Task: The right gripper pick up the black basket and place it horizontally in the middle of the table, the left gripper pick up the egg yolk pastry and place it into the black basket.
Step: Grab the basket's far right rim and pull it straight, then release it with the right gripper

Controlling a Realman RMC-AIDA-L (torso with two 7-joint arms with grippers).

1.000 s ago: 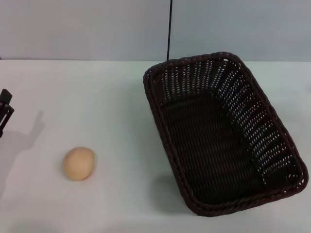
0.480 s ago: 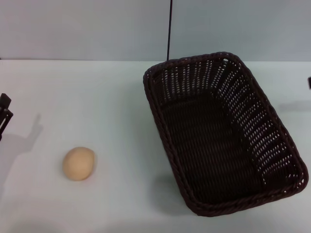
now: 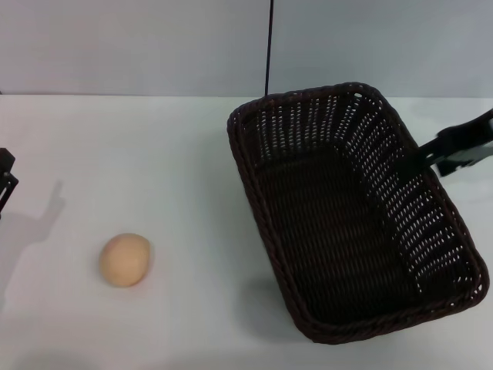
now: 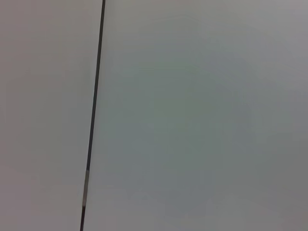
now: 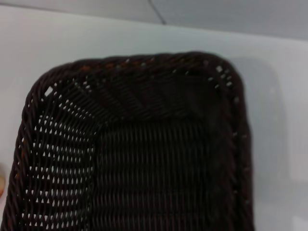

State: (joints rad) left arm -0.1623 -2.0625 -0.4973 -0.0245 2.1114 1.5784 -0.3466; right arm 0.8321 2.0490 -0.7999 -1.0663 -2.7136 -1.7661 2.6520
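The black basket (image 3: 331, 231) stands on the right half of the white table, its long side running diagonally, and it holds nothing. My right gripper (image 3: 431, 156) reaches in from the right edge, over the basket's right rim near its far end. The right wrist view looks down into the basket (image 5: 149, 163). The egg yolk pastry (image 3: 124, 260) lies alone at the front left of the table. Only a small part of my left gripper (image 3: 5, 181) shows at the far left edge, well away from the pastry.
The white table (image 3: 154, 154) ends at a pale wall behind, with a thin dark vertical line (image 3: 268, 46) on it. The left wrist view shows only that wall and the line (image 4: 94, 115).
My right gripper has come into view from the right edge and now hangs over the basket's right rim. The left gripper has slid slightly left. Basket and pastry have not moved.
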